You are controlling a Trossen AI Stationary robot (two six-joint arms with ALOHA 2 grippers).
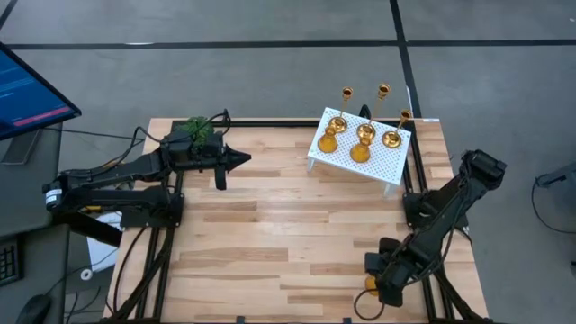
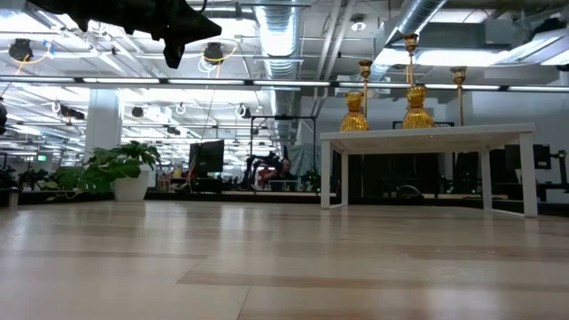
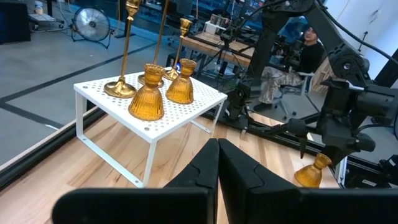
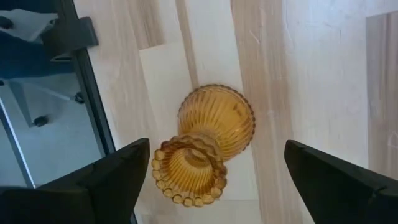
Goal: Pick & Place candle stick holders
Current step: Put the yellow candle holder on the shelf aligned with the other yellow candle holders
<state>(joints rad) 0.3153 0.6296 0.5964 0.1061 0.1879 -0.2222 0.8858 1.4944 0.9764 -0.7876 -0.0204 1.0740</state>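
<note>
Hovering directly over amber bulb holder (image 4: 208,144) at table's near right corner, right gripper (image 4: 214,180) stood jaws wide, straddling it; holder upright. Left gripper (image 1: 236,161) shut, far across, idle.

Bright overhead light; soft shadows

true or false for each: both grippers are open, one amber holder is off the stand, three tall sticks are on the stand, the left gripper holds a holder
1. Both grippers are open. False: the right gripper is open, the left gripper is shut.
2. One amber holder stands on the table, off the white stand. True.
3. Three tall brass sticks stand on the white stand. True.
4. The left gripper holds a holder. False: it is shut on nothing, up in the air.
5. The right gripper hangs above the lone amber holder. True.
</note>
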